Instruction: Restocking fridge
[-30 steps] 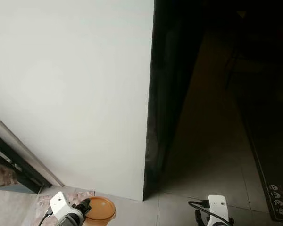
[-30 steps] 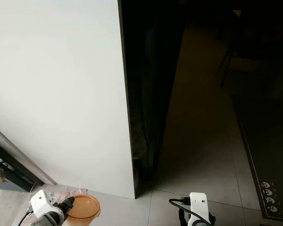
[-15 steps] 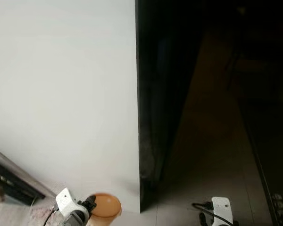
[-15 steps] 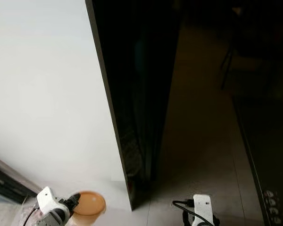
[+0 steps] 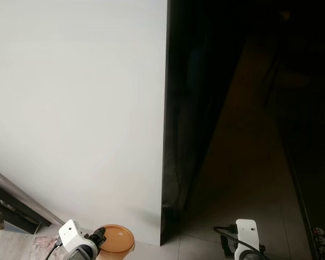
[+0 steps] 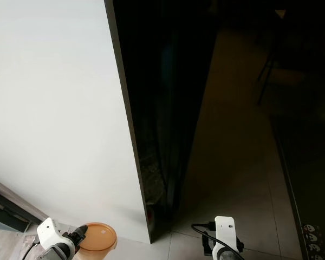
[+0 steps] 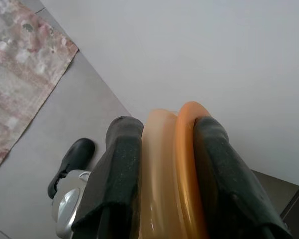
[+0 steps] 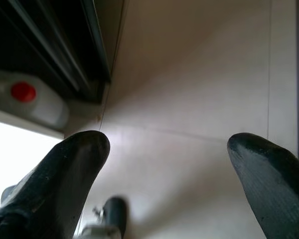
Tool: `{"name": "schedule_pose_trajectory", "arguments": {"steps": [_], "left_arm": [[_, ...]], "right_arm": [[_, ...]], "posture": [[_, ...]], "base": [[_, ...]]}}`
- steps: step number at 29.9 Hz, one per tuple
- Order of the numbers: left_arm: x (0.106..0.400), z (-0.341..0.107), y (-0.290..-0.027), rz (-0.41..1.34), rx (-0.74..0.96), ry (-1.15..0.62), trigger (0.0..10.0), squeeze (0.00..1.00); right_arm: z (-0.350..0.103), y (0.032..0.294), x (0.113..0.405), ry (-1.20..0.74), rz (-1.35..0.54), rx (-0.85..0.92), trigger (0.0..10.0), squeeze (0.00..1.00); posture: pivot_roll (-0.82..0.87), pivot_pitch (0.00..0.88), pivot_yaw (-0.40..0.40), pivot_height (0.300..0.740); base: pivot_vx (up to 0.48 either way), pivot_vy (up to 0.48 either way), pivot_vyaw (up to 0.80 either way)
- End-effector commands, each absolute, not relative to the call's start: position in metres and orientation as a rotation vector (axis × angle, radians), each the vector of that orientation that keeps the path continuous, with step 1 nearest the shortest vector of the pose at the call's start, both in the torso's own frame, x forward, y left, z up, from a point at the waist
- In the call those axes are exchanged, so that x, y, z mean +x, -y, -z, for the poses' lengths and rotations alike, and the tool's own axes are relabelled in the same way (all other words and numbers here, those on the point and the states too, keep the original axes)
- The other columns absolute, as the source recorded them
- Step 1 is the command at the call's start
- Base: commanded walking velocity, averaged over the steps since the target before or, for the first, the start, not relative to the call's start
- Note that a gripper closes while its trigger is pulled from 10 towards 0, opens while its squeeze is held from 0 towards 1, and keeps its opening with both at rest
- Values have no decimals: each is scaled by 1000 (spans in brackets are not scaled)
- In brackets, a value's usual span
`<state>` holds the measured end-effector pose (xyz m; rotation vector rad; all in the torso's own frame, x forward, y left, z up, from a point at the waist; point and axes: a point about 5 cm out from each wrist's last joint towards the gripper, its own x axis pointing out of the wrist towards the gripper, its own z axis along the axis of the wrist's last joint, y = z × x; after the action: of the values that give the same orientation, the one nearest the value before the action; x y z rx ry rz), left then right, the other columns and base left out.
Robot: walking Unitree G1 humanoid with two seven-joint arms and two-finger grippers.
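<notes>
An orange-lidded translucent container (image 5: 116,239) sits low at the left, gripped by my left gripper (image 7: 164,149), whose black fingers (image 7: 122,169) are shut on its two sides. The container's lid (image 7: 187,164) presses against one finger. Straight ahead stands a white wall panel, with its dark edge (image 5: 170,135) facing me. My right gripper (image 8: 167,149) hangs low at the right, open with nothing between its fingers (image 8: 74,159). A white bottle with a red cap (image 8: 30,97) rests on a low shelf in the right wrist view.
Grey tiled floor (image 6: 233,162) stretches to the right of the panel into a dark room. A dark mat with small white figures (image 5: 320,238) lies at the far right. A patterned rug (image 7: 20,79) lies on the floor beside the white panel.
The whole picture has swung slightly, so the panel edge sits a little further right than half a second ago. The left gripper still holds the container low at the left.
</notes>
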<state>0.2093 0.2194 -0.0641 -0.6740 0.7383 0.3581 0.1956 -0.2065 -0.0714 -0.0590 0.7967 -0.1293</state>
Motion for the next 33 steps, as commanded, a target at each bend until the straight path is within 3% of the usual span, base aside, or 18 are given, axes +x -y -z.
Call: {"name": "schedule_pose_trajectory", "arguments": {"steps": [1, 9, 18, 22, 33], "left_arm": [[205, 67, -220, -363, -667, -760, 10000, 0], [206, 66, -221, -361, -662, -759, 10000, 0], [206, 66, -221, -359, -661, -759, 10000, 0], [208, 65, -220, -360, -664, -752, 10000, 0], [206, 67, -217, -361, -672, -754, 10000, 0]], "right_arm": [[60, 207, 210, -676, 132, -83, 10000, 0], [26, 206, 241, -381, 98, -157, 10000, 0], [22, 204, 242, -341, 81, -186, 10000, 0], [-55, 174, 278, 124, -25, -216, 10000, 0], [-85, 157, 282, 227, -111, -210, 10000, 0]], "posture": [[-11, 41, 9, 740], [-25, 43, 12, 740], [-25, 43, 12, 740], [-35, 35, 2, 740], [-31, 35, -5, 740]], "base": [[0, 0, 0], [0, 0, 0], [0, 0, 0], [0, 0, 0], [0, 0, 0]]}}
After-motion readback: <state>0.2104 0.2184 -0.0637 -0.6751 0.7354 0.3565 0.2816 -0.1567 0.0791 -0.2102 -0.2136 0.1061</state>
